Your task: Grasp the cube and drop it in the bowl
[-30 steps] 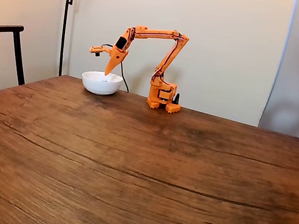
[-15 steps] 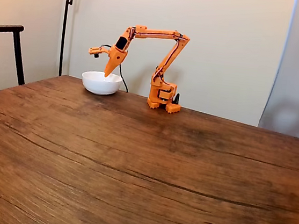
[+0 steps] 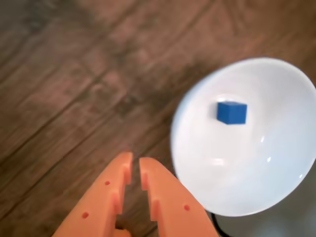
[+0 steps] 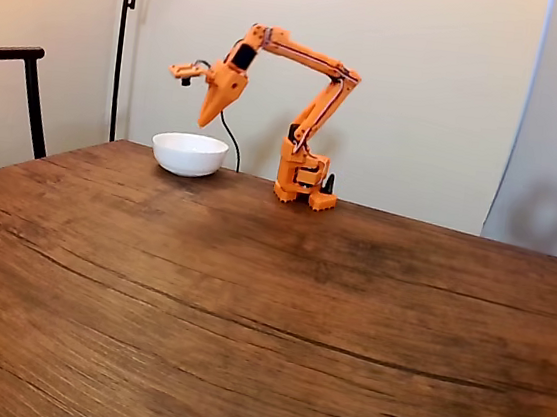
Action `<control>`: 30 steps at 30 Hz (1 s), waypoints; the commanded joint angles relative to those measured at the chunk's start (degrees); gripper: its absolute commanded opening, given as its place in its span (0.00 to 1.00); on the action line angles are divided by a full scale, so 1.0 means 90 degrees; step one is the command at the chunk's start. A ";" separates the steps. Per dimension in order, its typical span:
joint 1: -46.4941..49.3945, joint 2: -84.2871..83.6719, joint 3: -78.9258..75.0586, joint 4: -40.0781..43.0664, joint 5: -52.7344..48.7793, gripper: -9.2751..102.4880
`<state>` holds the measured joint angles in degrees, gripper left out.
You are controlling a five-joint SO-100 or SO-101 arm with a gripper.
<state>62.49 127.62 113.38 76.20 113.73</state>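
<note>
A dark wooden table (image 4: 247, 306) stands before a cream wall (image 4: 423, 84); left of the table, a black chair (image 4: 9, 97) and a lamp pole (image 4: 121, 50).

From my wrist view, the bowl (image 3: 207, 187) runs off the right edge, so its far rim is cut away, and my pincer (image 3: 136, 163) is cropped at the bottom, showing just its two tips. In the fixed view the bowl's (image 4: 188, 154) inside is hidden behind its near wall, and the chair (image 4: 10, 87) is cut by the left edge.
</note>
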 commanded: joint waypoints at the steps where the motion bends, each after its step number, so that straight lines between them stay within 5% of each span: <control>1: -0.0615 0.0566 -0.0195 0.0312 -0.0303 0.08; 18: -0.4395 0.1455 0.0049 0.0508 -0.1250 0.08; 30: -0.5410 0.1836 0.2217 -0.1514 -0.1387 0.08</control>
<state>14.24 141.59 132.01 65.04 101.51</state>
